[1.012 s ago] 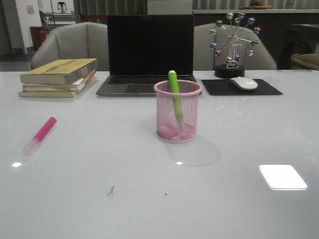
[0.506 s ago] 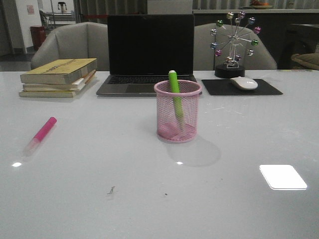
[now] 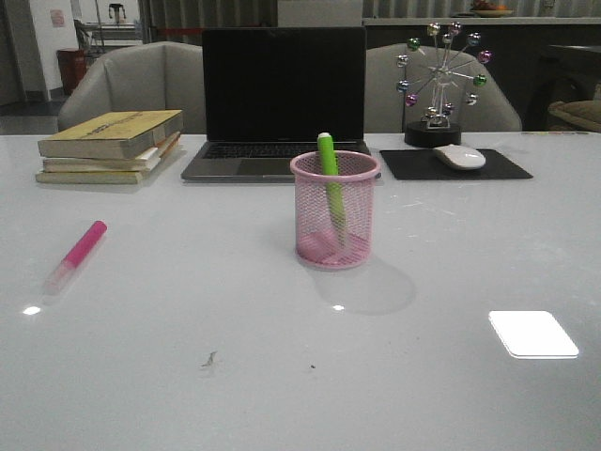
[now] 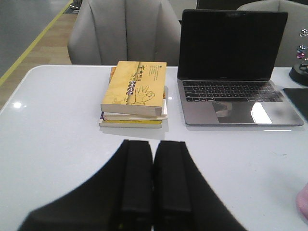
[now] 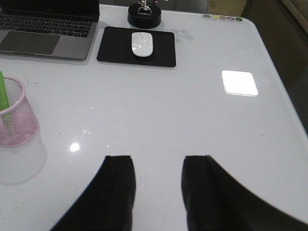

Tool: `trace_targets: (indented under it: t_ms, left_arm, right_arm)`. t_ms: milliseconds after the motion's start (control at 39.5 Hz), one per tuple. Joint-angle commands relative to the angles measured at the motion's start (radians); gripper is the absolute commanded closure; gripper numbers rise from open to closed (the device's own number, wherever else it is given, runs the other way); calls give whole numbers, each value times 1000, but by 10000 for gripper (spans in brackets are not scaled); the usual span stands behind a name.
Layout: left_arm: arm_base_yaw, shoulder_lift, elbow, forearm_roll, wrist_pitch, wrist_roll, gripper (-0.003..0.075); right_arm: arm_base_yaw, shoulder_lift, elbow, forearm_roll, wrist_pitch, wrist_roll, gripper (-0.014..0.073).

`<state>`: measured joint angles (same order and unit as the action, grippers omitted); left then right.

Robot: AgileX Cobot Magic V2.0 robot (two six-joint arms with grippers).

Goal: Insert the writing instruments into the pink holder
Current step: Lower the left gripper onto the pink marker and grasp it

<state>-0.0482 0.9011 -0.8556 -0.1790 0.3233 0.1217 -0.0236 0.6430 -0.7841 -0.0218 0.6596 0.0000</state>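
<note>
No change across the last second. My left hand (image 4: 153, 185) is clenched empty, right hand (image 5: 158, 192) released. Pink marker (image 3: 75, 256) lies on the desk (image 3: 188, 376), probably mine next. Green marker (image 3: 330, 183) already stands in the pink holder (image 3: 335, 211).

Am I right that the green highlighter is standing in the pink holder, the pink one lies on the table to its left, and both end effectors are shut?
Not quite. The green highlighter does stand in the pink holder, and the pink highlighter lies on the table to its left. But only the left end effector is shut; the right wrist view shows the right end effector open.
</note>
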Motion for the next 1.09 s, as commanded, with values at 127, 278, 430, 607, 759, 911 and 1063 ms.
trace_targets:
  t_ms: [127, 278, 430, 607, 759, 911, 1063]
  left_arm:
    - [-7, -6, -93, -14, -19, -9, 629]
    - [-7, 9, -173, -14, 15, -9, 629]
    - [-7, 131, -328, -14, 184, -1, 629]
    - [-7, 413, -585, -34, 417, -1, 629]
    - [-7, 624, -720, -110, 518, -1, 629]
    - [-7, 758, -769, -183, 531, -1, 628]
    - [-7, 876, -791, -208, 577, -1, 613]
  right_arm:
    - [-5, -3, -25, -11, -75, -10, 219]
    - [-5, -3, -25, -11, -75, -10, 219]
    - [-5, -3, -25, -11, -75, -10, 219]
    - [-5, -3, -25, -11, -74, -10, 219]
    - [-5, -3, -25, -11, -67, -10, 219]
    - [-5, -3, -25, -11, -49, -10, 219]
    - [-5, -3, -25, -11, -10, -10, 219]
